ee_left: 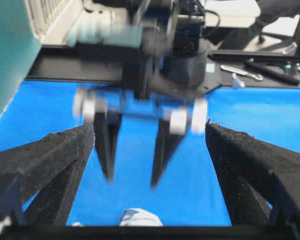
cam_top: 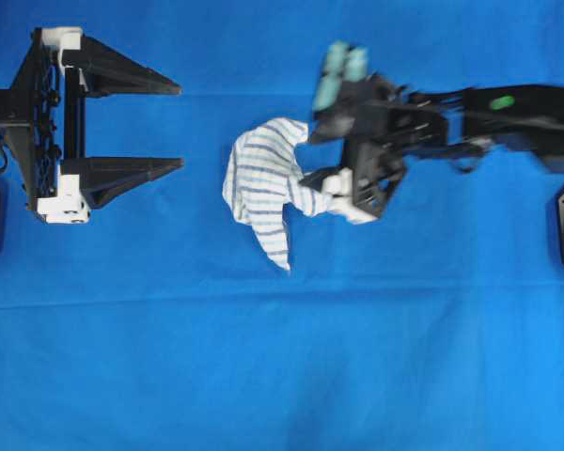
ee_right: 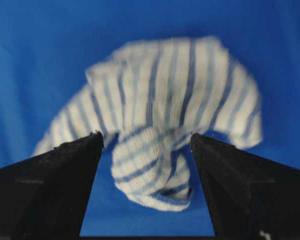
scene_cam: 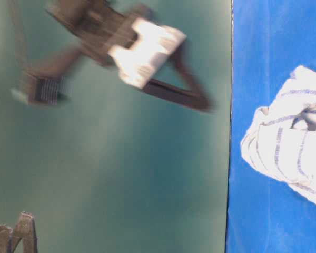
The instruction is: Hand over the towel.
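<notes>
Towel (cam_top: 261,183) sat bunched on the blue sheet (cam_top: 282,376) near the middle of the overhead view, a loose white heap with thin blue-grey stripes and one pointed flap trailing toward the bottom of that view. Right gripper (cam_top: 312,160) was over the towel's right edge, motion-blurred; its lower finger overlapped the cloth in the overhead view. Right wrist view showed both black fingers (ee_right: 55,185) spread wide, with a rolled fold of the towel (ee_right: 155,170) sitting between the tips; the fold did not look pinched, since blue sheet showed on either side of it, though blur made contact hard to rule out. So right jaws were open, nothing clamped. Left gripper (cam_top: 180,127) sat at the left side of the overhead view, well apart from the towel, jaws spread to full width and pointing toward it, nothing between them. Left wrist view looked along its two dark fingers (ee_left: 45,165) at the blurred right gripper (ee_left: 132,182) opposite, with a scrap of towel (ee_left: 140,218) just visible at the bottom edge. Table-level view caught the towel (scene_cam: 289,142) on the sheet at right, against a green backdrop (scene_cam: 110,174), plus a blurred gripper up top; could not tell which arm.
</notes>
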You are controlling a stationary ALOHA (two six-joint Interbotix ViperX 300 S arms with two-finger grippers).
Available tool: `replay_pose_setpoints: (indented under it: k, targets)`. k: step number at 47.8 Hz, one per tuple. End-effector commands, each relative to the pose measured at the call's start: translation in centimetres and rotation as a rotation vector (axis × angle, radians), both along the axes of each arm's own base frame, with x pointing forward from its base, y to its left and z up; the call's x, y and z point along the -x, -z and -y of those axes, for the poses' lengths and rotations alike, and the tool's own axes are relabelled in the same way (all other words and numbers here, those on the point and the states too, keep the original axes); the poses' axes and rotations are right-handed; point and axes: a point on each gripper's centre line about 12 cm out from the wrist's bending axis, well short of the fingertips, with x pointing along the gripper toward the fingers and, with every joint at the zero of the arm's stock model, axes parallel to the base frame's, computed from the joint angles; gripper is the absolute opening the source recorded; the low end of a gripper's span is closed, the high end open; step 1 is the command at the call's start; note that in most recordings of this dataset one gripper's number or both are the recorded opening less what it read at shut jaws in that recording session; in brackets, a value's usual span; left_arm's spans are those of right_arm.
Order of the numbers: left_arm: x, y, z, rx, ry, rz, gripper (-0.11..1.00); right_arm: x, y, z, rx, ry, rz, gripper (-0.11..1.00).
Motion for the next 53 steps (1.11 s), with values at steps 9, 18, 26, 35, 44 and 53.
replay_pose_setpoints:
  k: [9,18,26,35,44,53]
  targets:
    - [0.0,-0.3,0.0,-0.002,0.000,0.009,0.94,5.0,-6.7,-0.5,0.098,-0.011,0.306,0.72]
    - [0.0,-0.2,0.0,-0.002,0.000,0.008,0.94,8.1,-7.6,-1.0,0.133,-0.009,0.473,0.72]
    - [0.0,0.1,-0.1,-0.002,-0.003,0.000,0.94,8.6,-6.4,-1.0,0.137,-0.009,0.497,0.72]
    - [0.1,0.1,-0.1,0.000,-0.003,-0.002,0.94,8.5,-6.5,-1.0,0.139,-0.010,0.500,0.72]
    - [2.2,-0.2,0.1,0.009,-0.001,-0.038,0.94,10.7,-7.6,-1.4,0.135,-0.006,0.511,0.72]
    - [6.9,-0.9,0.4,0.006,0.002,-0.013,0.94,14.5,-7.8,-2.0,0.138,-0.008,0.510,0.72]
